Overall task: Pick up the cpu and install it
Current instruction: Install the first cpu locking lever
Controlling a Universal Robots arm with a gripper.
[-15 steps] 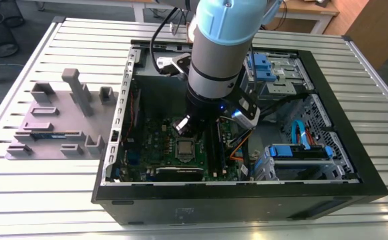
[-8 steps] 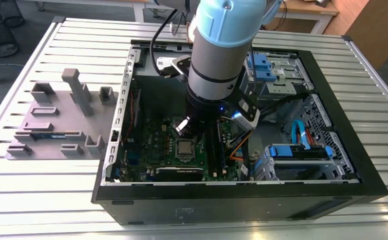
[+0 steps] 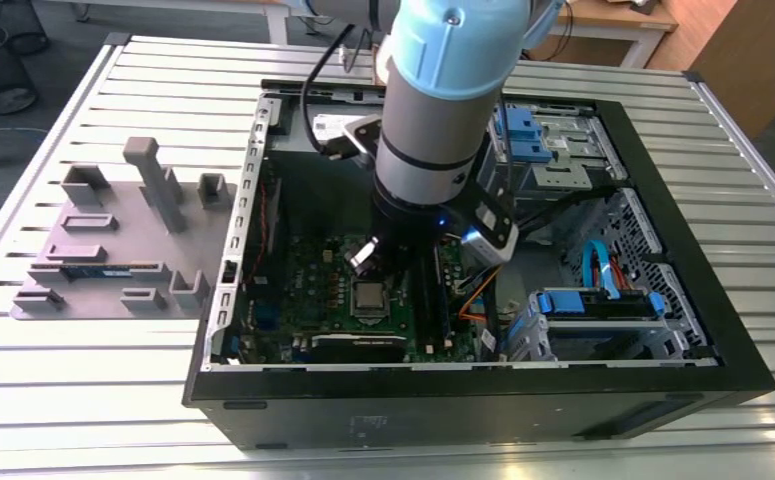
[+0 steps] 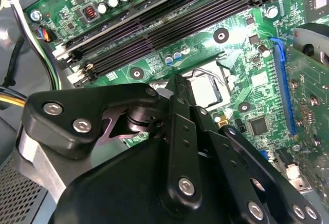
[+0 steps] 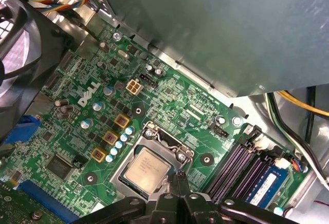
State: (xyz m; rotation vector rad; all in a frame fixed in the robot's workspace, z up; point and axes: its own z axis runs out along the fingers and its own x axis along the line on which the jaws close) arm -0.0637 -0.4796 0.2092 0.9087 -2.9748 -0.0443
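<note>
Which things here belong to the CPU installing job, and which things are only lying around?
For the job:
- small square silvery-topped cpu, lying in the metal-framed socket of the green board
- black gripper, just above it

Just lying about:
- grey plastic parts holder on the slatted table
- blue drive brackets
- black memory slots

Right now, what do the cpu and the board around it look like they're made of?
The cpu appears to have a metal top, matte silvery-grey with a faint warm sheen, lying flat in the socket. The board looks like green-coated circuit laminate, glossy, with fine traces and soldered parts. The socket frame seems bright plated steel. The end effector hangs close by the socket.
</note>
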